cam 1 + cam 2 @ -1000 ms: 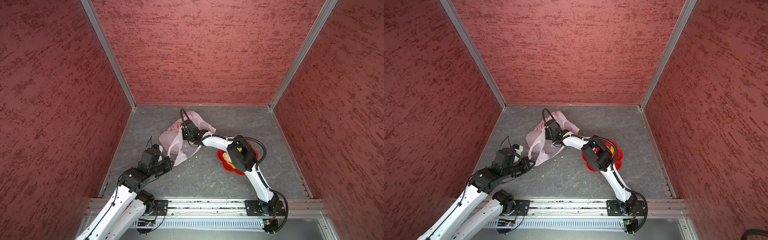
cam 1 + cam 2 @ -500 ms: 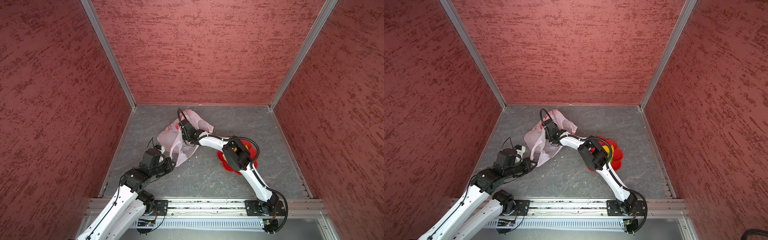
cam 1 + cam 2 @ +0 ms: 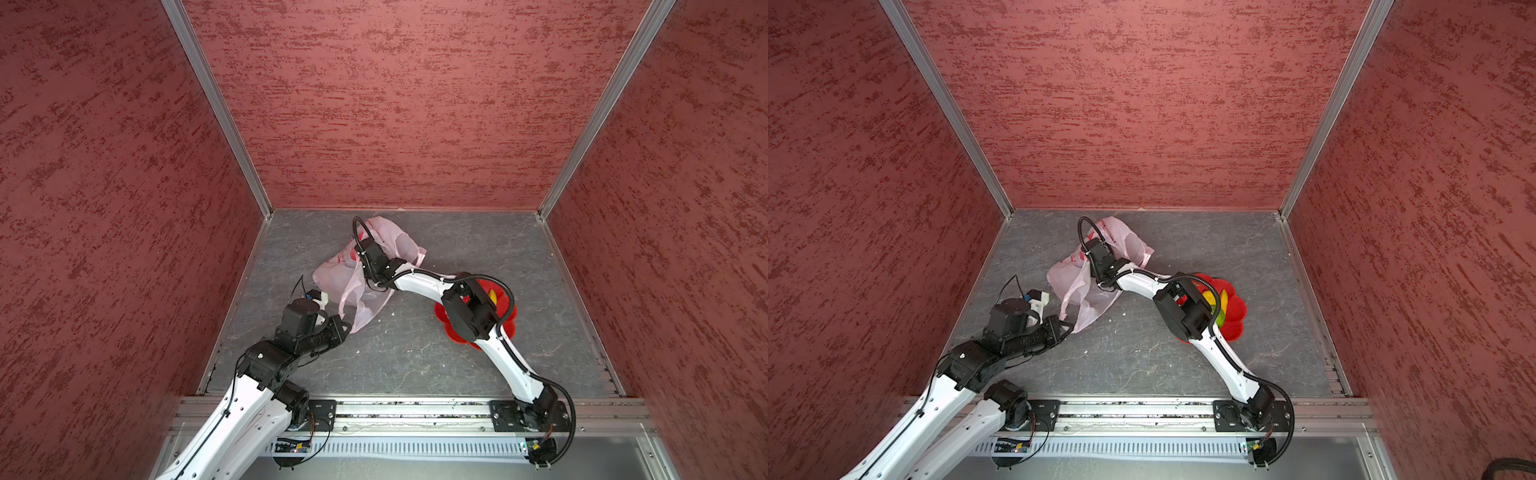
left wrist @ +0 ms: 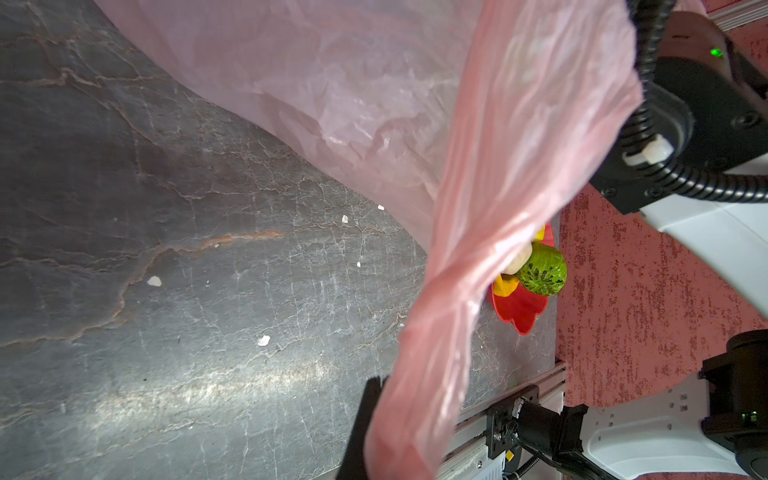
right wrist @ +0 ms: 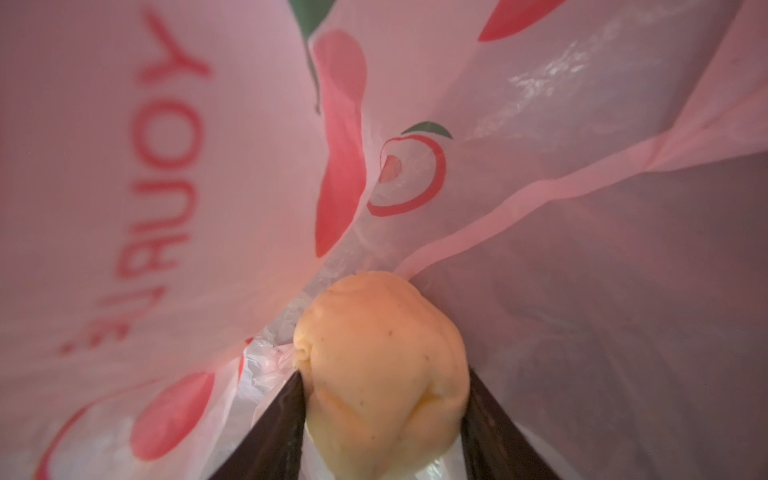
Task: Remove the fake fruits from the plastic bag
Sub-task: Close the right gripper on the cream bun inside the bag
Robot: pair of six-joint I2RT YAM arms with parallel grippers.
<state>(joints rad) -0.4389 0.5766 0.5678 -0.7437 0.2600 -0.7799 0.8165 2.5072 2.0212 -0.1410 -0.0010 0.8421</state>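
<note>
The pale pink plastic bag (image 3: 332,278) (image 3: 1065,276) lies crinkled at the back middle of the floor. My left gripper (image 3: 347,322) (image 4: 395,415) is shut on one loop handle (image 4: 457,291), stretching it toward the front. My right gripper (image 5: 384,382) is inside the bag, so its jaws are hidden in both top views. It is shut on a pale beige lumpy fruit (image 5: 374,332), with a black finger (image 5: 274,424) pressed against each side. A green speckled ball (image 4: 542,270), a beige ball (image 4: 519,257), an orange-yellow one (image 4: 505,284) and a banana (image 3: 1224,300) lie outside the bag.
Those fruits rest in a red flower-shaped dish (image 3: 509,320) (image 3: 1235,311) right of the bag, partly under my right elbow. Red textured walls close in three sides of the grey stone floor (image 3: 415,357). A metal rail (image 3: 415,409) runs along the front. Small white crumbs dot the floor.
The right arm has slid slightly left and deeper into the bag, and the bag has shifted a little with it. The left arm stays about where it was.
</note>
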